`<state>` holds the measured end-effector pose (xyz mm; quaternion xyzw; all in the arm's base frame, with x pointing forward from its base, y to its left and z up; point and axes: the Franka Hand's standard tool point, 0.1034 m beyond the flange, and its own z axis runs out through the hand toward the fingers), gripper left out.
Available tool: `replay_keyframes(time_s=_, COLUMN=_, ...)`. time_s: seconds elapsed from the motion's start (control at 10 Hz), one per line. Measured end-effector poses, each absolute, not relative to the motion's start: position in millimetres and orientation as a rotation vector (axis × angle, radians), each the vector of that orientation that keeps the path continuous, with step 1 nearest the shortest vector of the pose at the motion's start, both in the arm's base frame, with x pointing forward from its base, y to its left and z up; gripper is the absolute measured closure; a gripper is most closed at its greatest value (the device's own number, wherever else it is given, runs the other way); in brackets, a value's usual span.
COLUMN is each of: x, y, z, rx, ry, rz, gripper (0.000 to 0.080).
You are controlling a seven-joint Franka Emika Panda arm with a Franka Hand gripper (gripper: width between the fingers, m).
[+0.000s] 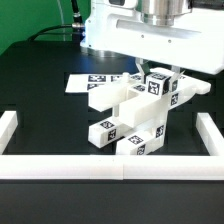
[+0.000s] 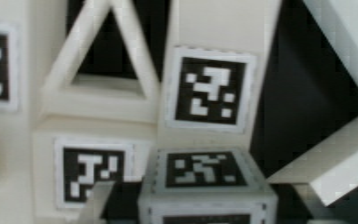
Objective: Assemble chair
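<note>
The chair's white tagged parts [image 1: 128, 122] stand joined in a cluster at the table's middle. A flat slab [image 1: 113, 97] juts toward the exterior view's left, with blocky pieces [image 1: 108, 132] below it. My gripper [image 1: 160, 72] comes straight down onto the cluster's top and is shut on a small tagged post [image 1: 158, 86]. In the wrist view that post [image 2: 202, 185] fills the near centre, tags on its faces. Beyond it are a tagged upright bar [image 2: 208, 88] and slanted brace bars [image 2: 91, 45]. A finger tip shows at the wrist view's lower edge, beside the post.
Long white border rails run along the front [image 1: 110, 168], the exterior view's left [image 1: 8, 128] and its right [image 1: 211, 130]. The marker board [image 1: 86, 82] lies flat behind the cluster. The arm's white base [image 1: 115, 30] stands at the back.
</note>
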<state>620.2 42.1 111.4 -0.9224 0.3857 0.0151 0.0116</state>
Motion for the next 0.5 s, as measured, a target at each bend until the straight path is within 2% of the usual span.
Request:
replay_keyframes(time_s=0.3, x=619.9, y=42.1, z=111.1, rx=-2.856, ry=1.254, rz=0.049, gripper=0.0514)
replay_keyframes(time_s=0.5, x=619.9, y=41.9, z=110.9, rx=-2.886, ry=1.185, rz=0.047, gripper=0.023)
